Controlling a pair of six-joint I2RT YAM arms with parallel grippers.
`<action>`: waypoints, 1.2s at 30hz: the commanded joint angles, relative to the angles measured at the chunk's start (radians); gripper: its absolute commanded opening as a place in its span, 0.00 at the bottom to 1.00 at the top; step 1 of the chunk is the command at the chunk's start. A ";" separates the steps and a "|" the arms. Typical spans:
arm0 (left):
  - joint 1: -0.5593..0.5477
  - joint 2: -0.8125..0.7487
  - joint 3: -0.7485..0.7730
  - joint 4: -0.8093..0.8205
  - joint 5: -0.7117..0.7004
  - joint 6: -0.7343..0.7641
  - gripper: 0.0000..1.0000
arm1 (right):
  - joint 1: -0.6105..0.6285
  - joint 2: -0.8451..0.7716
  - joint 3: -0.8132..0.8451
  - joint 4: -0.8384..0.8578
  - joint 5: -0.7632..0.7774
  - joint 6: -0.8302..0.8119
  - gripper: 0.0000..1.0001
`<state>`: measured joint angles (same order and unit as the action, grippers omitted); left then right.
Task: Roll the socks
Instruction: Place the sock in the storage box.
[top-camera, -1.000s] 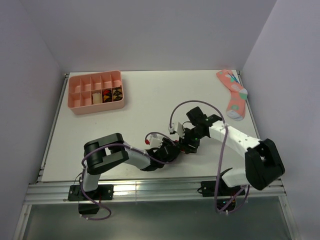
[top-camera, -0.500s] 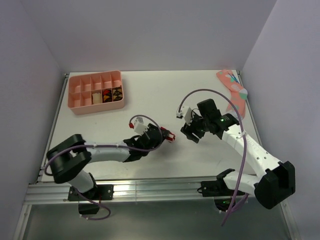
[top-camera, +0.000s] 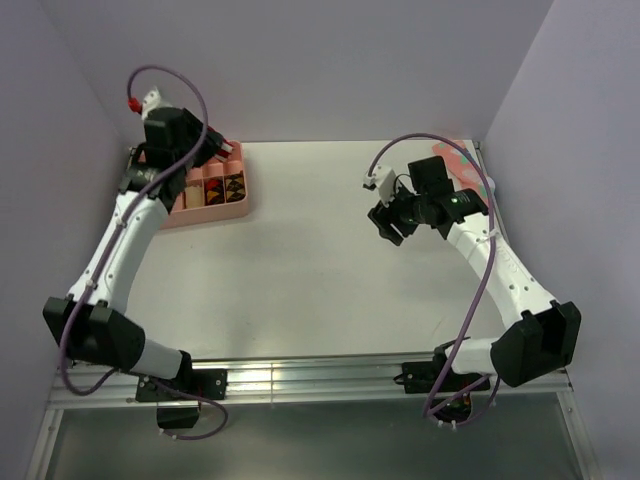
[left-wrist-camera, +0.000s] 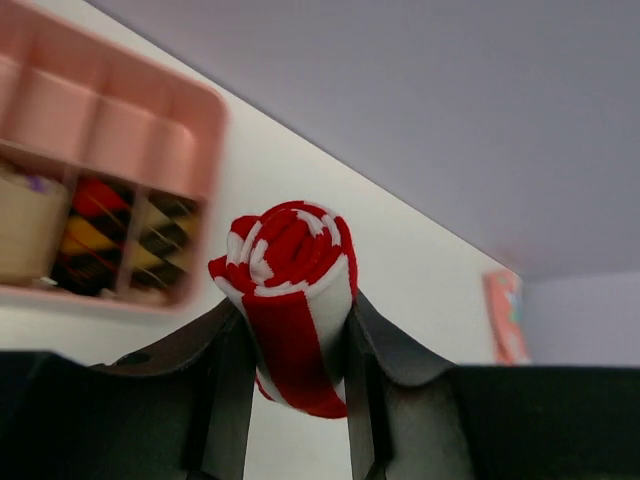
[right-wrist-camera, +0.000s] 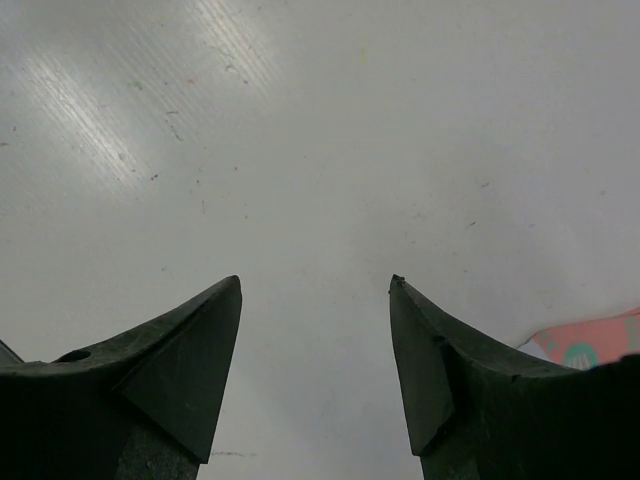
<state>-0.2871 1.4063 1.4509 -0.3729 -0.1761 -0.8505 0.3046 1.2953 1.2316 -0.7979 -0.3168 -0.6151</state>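
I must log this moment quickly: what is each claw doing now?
Left claw: closed on the rolled red-and-white sock.
Right claw: open, holding nothing.

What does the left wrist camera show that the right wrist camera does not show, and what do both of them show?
Only the left wrist view: the rolled red-and-white striped sock, gripped in the left claw, and the pink plastic divided tray. Only the right wrist view: the open, empty right claw. Both: the white table top and an edge of the pink patterned sock.
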 joint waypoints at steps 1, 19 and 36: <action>0.120 0.120 0.139 -0.205 0.123 0.267 0.00 | -0.021 0.028 0.039 -0.046 -0.007 -0.009 0.68; 0.357 0.459 0.341 -0.175 -0.071 0.511 0.00 | -0.033 0.182 0.045 -0.017 0.007 0.006 0.63; 0.503 0.606 0.235 -0.095 0.429 0.674 0.00 | -0.033 0.249 0.077 -0.023 -0.061 0.041 0.61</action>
<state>0.2111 1.9923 1.6768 -0.4767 0.1452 -0.2371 0.2783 1.5444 1.2587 -0.8181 -0.3534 -0.5884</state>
